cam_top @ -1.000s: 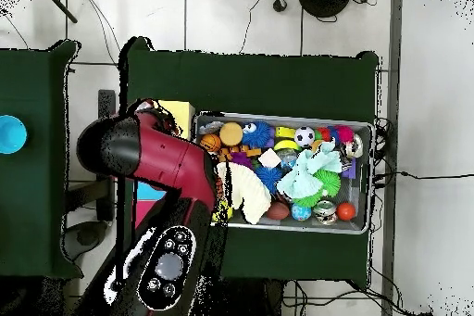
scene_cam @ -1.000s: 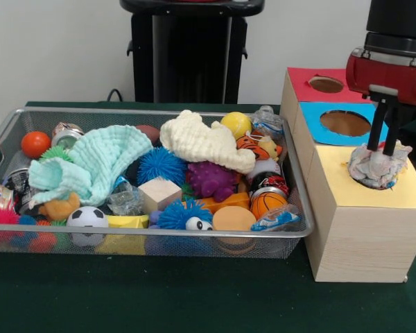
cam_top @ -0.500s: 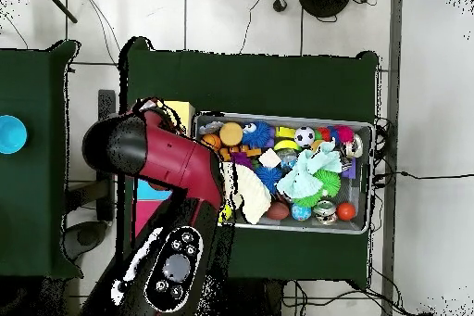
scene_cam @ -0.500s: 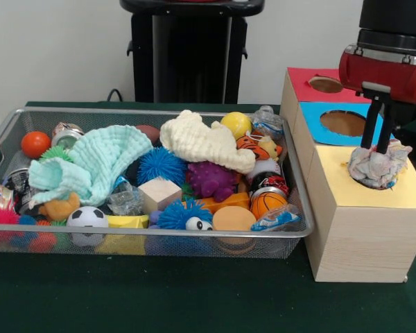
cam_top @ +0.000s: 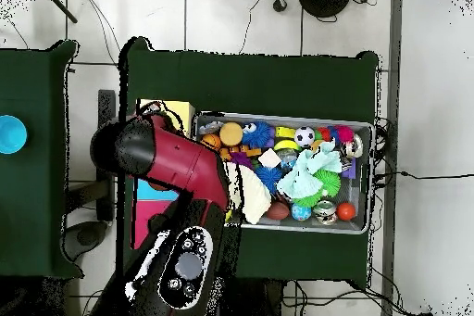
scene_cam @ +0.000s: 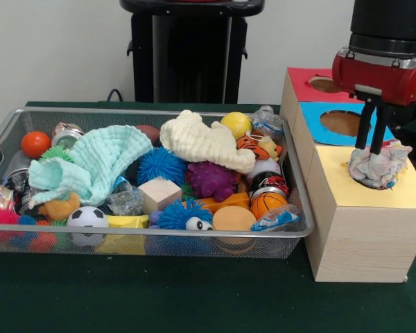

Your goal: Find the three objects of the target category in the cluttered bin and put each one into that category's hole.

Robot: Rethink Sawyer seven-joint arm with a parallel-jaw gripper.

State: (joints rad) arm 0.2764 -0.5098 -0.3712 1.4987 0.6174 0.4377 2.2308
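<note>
A whitish-grey wrinkly wad (scene_cam: 378, 167) with coloured flecks sits in the hole of the yellow top (scene_cam: 340, 182) of the pale wooden box and sticks out above it, covering the hole. My gripper (scene_cam: 369, 150) hangs just over the wad's left part, its fingers (scene_cam: 363, 130) a little apart and not closed on the wad. The wire mesh bin (scene_cam: 159, 236) stands left of the box, full of toys; it also shows in the overhead view (cam_top: 282, 116). A crinkly blue-and-white wad (scene_cam: 277, 218) lies in its front right corner. In the overhead view my arm (cam_top: 171, 159) hides the gripper.
The blue-topped box (scene_cam: 312, 114) and the red-topped box (scene_cam: 301, 83) stand behind the yellow one. The bin holds a mint waffle towel (scene_cam: 97, 163), a cream waffle towel (scene_cam: 201, 142), spiky balls, a wooden cube (scene_cam: 159, 194), cans and small balls.
My gripper has moved a little to the left. The wad stays in the yellow hole.
</note>
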